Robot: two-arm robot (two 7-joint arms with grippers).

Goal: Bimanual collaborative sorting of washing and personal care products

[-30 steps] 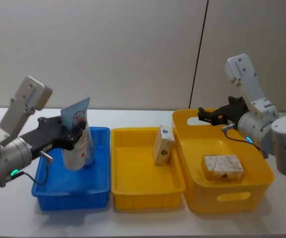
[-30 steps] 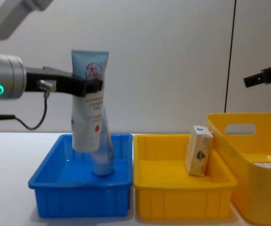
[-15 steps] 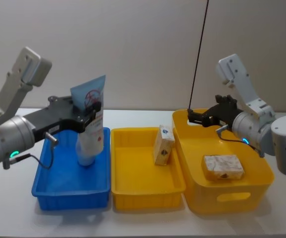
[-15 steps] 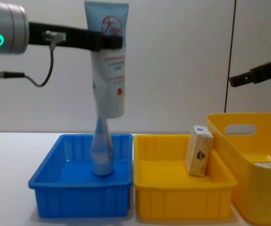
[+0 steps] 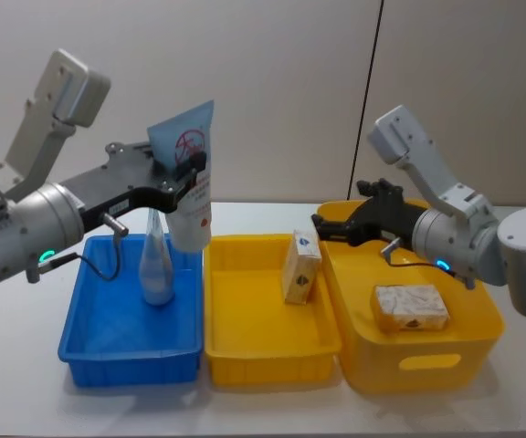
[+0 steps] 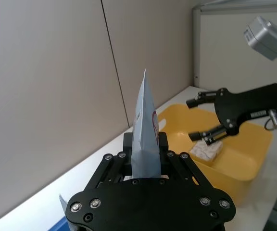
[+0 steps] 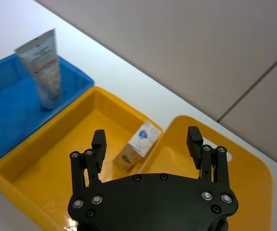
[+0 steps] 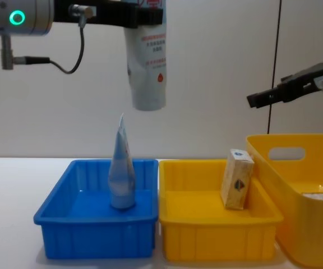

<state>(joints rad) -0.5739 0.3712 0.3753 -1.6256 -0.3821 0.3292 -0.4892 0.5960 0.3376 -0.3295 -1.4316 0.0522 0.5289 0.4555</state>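
My left gripper [image 5: 186,172] is shut on a pale blue tube with a red round logo [image 5: 193,208]. The tube hangs cap down, high above the right edge of the blue bin [image 5: 89,347]. In the chest view that tube [image 8: 148,73] hangs well above the bin. A second tube [image 5: 156,270] stands upright in the blue bin. A beige carton [image 5: 300,265] leans upright in the shallow yellow tray [image 5: 245,342]. Another carton [image 5: 411,307] lies flat in the deep yellow bin [image 5: 446,360]. My right gripper [image 5: 321,226] is open and holds nothing, above the tray's right side near the upright carton [image 7: 137,147].
The blue bin [image 8: 94,235], the yellow tray [image 8: 217,244] and the deep yellow bin [image 8: 313,246] stand side by side on the white table [image 5: 7,383]. A plain wall rises close behind. Bare table lies left of the blue bin and in front of the bins.
My left gripper has lifted the logo tube up out of the blue bin and carried it rightward. My right gripper has moved left, from over the deep bin toward the tray.
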